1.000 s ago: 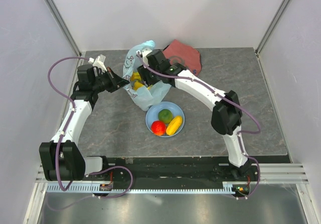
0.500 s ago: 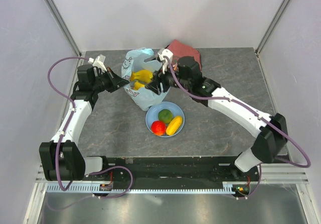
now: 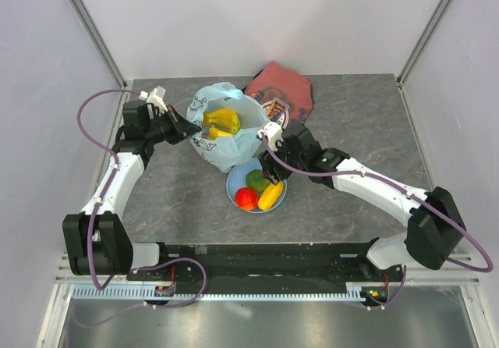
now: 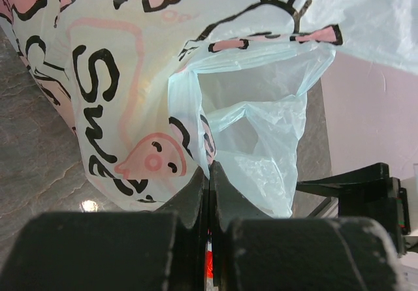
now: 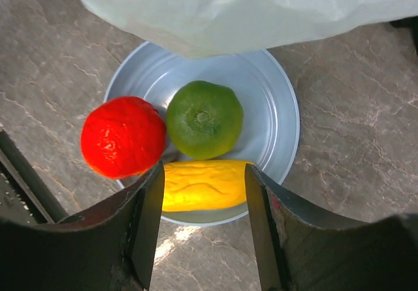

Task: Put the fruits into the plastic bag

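Observation:
The light-blue plastic bag (image 3: 230,141) stands open at the back middle, with the yellow bananas (image 3: 221,120) inside it. My left gripper (image 3: 189,129) is shut on the bag's handle edge (image 4: 209,167); the printed bag (image 4: 124,76) fills the left wrist view. On the blue plate (image 3: 279,178) lie a green fruit (image 3: 256,179), a red fruit (image 3: 246,198) and a yellow oblong fruit (image 3: 270,195). My right gripper (image 3: 270,175) is open and empty above the plate. In the right wrist view its jaws (image 5: 204,173) straddle the yellow fruit (image 5: 204,186), beside the red (image 5: 123,136) and green (image 5: 204,119) fruits. No orange fruit shows.
A folded dark-red printed cloth (image 3: 282,90) lies behind the bag at the back right. The bag's bottom (image 5: 248,10) hangs just above the plate's far rim (image 5: 287,108). White walls enclose the grey table (image 3: 366,129) on three sides.
My right gripper has come out of the bag, leaving the bananas inside, and moved toward me to hover open over the plate. The left gripper still holds the bag.

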